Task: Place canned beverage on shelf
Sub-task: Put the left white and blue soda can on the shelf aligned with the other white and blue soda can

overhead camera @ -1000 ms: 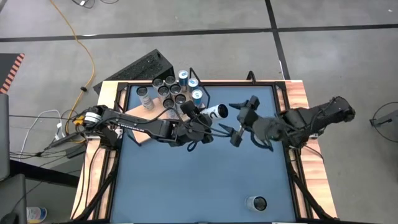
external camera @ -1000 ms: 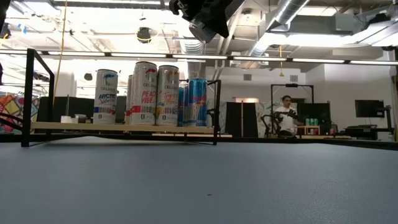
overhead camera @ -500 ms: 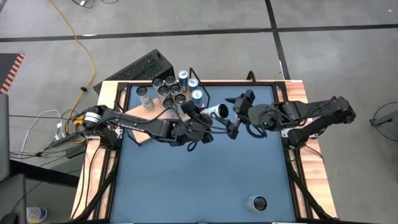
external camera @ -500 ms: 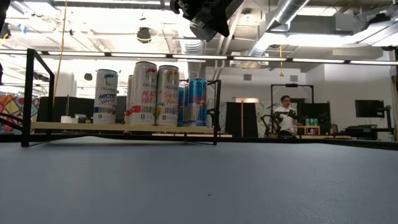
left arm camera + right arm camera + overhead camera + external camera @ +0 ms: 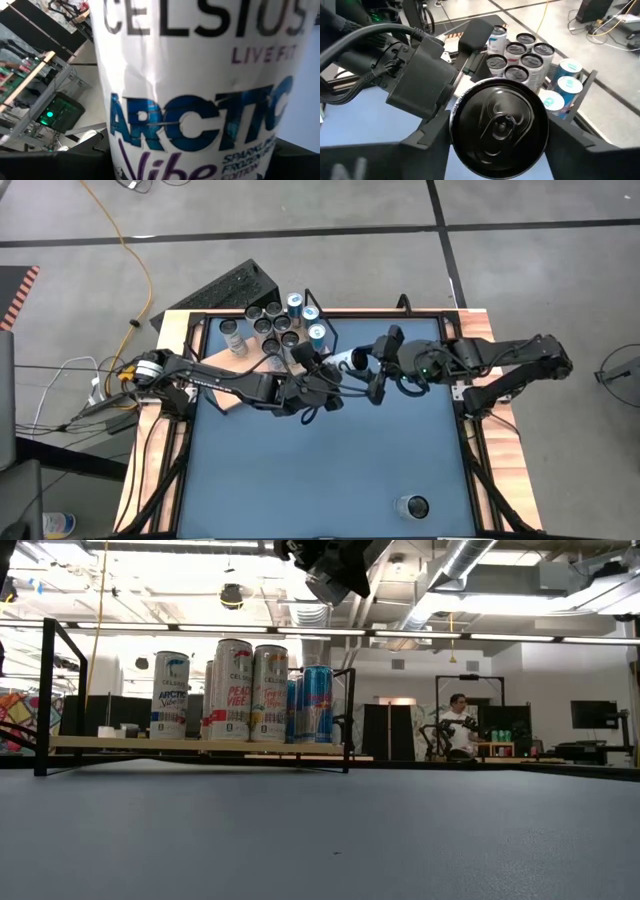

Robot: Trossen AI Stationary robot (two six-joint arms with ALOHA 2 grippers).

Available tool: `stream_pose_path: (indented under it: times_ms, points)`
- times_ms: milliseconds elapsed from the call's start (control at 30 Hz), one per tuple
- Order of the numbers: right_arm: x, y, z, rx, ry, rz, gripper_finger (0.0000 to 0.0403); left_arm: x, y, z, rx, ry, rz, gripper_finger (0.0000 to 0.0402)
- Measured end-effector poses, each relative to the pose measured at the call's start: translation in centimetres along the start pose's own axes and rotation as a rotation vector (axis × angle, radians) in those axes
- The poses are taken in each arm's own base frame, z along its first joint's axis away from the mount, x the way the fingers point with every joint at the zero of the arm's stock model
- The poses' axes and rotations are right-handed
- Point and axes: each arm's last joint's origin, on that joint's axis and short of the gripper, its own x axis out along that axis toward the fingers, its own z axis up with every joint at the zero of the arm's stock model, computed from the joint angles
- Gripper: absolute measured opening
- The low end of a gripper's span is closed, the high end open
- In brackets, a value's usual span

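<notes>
The left gripper (image 5: 335, 375) holds its jaws pinched on the white can (image 5: 352, 359) above the worktop (image 5: 330, 470), at 4 o'clock from the shelf (image 5: 222, 397), while the right wrist view shows the right gripper (image 5: 495, 150) jaws spread around the can's top.

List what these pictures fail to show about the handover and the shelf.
- Right gripper: in the right wrist view the held can fills the gap between its fingers, so contact is unclear.
- Left gripper: in the left wrist view the can covers its fingers.
- Shelf: in the low view the front cans hide those behind.
- Can near the table's front edge: too small for a label in the high view.
</notes>
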Motion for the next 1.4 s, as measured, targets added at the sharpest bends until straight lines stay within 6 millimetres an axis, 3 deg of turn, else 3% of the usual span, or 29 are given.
stream_pose_path:
  times_ms: [100, 333, 800, 1167, 1400]
  points:
    - [0.0, -0.2, 0.0, -0.001, 0.005, -0.006, 0.022, 0.0, 0.0, 0.1, 0.007, -0.006, -0.001, 0.024]
    - [0.0, -0.2, 0.0, 0.002, 0.008, -0.007, 0.0217, 0.1, 0.0, 0.1, 0.015, -0.01, -0.021, 0.0241]
    - [-0.3, 0.9, -0.7, -0.054, 0.048, 0.048, 0.0217, -0.3, -0.9, 0.3, 0.053, -0.084, -0.403, 0.0307]
    - [-2.0, 3.5, -1.1, -0.336, -0.004, 0.162, 0.0217, -0.8, 2.9, 1.4, -0.194, -0.145, -1.029, 0.0312]
    - [-3.3, 5.2, -1.6, -0.445, -0.031, 0.246, 0.0217, -0.7, 2.9, 1.3, -0.188, -0.195, -1.301, 0.0312]
